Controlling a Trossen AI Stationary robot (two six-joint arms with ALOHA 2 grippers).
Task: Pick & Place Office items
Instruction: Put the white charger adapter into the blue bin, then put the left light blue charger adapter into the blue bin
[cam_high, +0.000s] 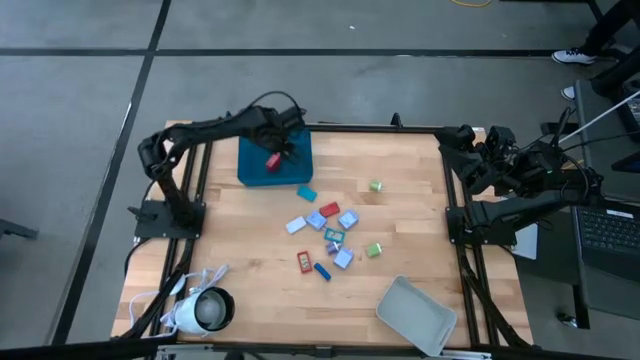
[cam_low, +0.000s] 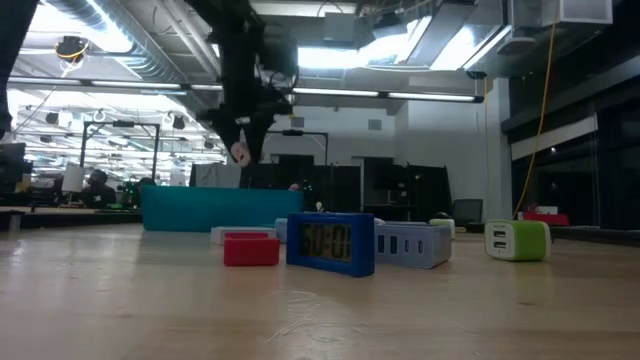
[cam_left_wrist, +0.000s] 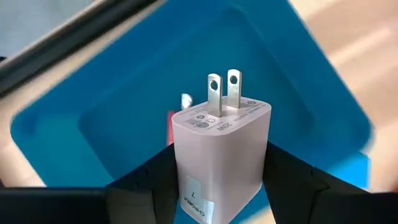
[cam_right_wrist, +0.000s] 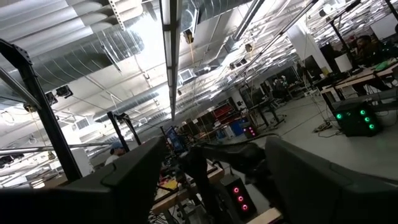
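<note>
Left gripper (cam_left_wrist: 217, 186) clamps one pink charger (cam_left_wrist: 217, 158) over the teal tray (cam_high: 250, 165), far left. Twelve office items (cam_high: 333, 235) loose mid-table, one grey tray (cam_high: 415, 315) near right. Right gripper (cam_right_wrist: 211, 180) parked far right, jaws apart.

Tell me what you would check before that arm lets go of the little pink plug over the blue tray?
1. Grip: the left gripper is shut on the pink charger, a finger on each side. Ok.
2. Position: in the high view the charger sits over the teal tray. Ok.
3. Height: in the low view the charger hangs well above the tray's wall. Not ok for a gentle release.
4. Landing spot: the tray floor shows around the charger, but the part under it is hidden. Cannot tell.
5. Other arm: the right gripper is open, parked high above the table's right end. Ok.
</note>
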